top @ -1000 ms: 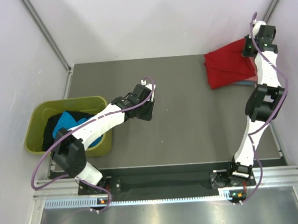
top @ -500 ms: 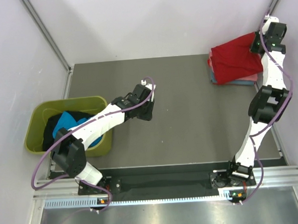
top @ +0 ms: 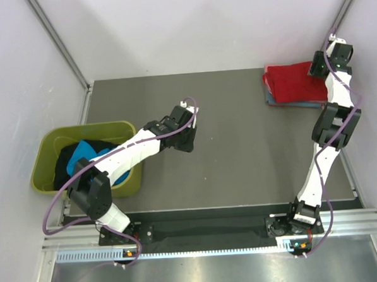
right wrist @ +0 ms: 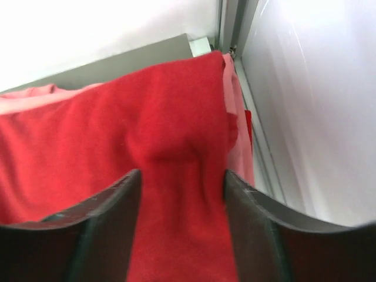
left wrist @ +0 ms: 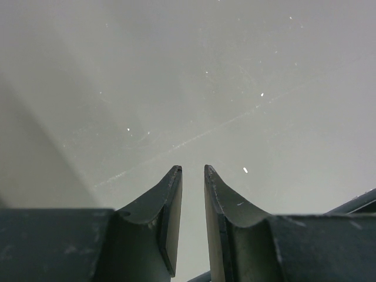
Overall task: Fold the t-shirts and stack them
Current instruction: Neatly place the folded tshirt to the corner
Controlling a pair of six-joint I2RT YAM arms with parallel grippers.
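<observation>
The step in hand looks like the setting-down of a folded shirt onto the stack. The bright red cloth t-shirt (top: 292,83) lies folded at the far right corner of the dark grey surface (top: 239,151). It rests on a salmon-pink t-shirt (right wrist: 235,100) whose edge shows along its side, and a sliver of a blue t-shirt (top: 270,101) peeps out underneath on the left.

The right claw (right wrist: 181,175) sits low over the red shirt's far right end with its jaws spread wide. A raised ridge of red cloth runs between them. I cannot tell whether either finger brushes the fabric, but they do not pinch it.

The left claw (left wrist: 192,170) hangs over bare surface near the middle. Its jaws are drawn close with a slim gap between them, holding nothing and touching nothing.

The next move, as I judge it, calls for the right claw to rise straight up and clear of that ridge, since a snag could drag the fold open or shift the stack. After that a fresh shirt is needed. A turquoise t-shirt (top: 88,152) and a black t-shirt (top: 66,161) lie bundled in the olive-green plastic tub (top: 86,127) at the left edge, and the left arm is nearest. That claw would have to open wider, reach down into the tub and take one garment alone — then bring it out to be laid flat on the open surface.
</observation>
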